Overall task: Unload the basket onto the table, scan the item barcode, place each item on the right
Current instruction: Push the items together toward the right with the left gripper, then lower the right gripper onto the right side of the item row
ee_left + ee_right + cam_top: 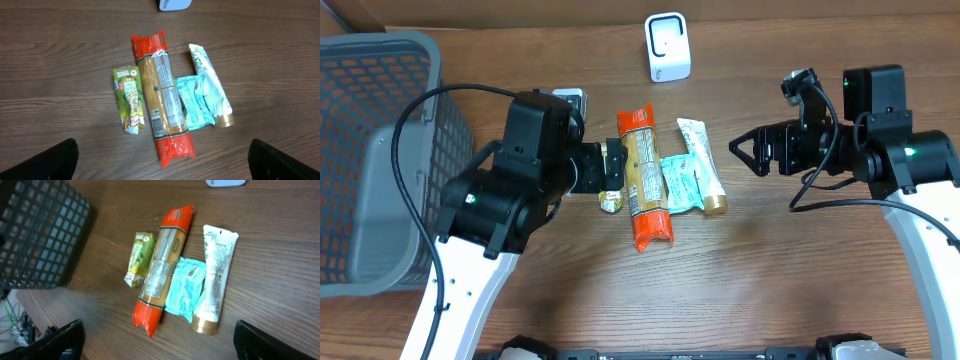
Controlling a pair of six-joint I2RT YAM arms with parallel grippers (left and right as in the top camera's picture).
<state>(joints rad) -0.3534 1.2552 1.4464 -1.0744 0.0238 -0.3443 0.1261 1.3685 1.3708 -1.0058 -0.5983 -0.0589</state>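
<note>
Several items lie side by side mid-table: a long pasta pack with red ends point(645, 175) point(161, 97) point(162, 270), a green pouch point(130, 100) point(140, 259), a teal packet point(682, 180) point(194, 102) point(185, 287) and a white tube with a gold cap point(703, 165) point(210, 87) point(214, 277). The white scanner point(668, 47) stands at the back. My left gripper point(617, 166) point(164, 162) hovers open just left of the items, over the pouch. Right of the tube, my right gripper point(745, 152) point(160, 342) hangs open and apart from it. Neither holds anything.
A large grey mesh basket point(370, 150) point(40, 235) fills the left side of the table. A black cable point(415, 180) loops from the left arm beside the basket. Bare wood lies in front of the items.
</note>
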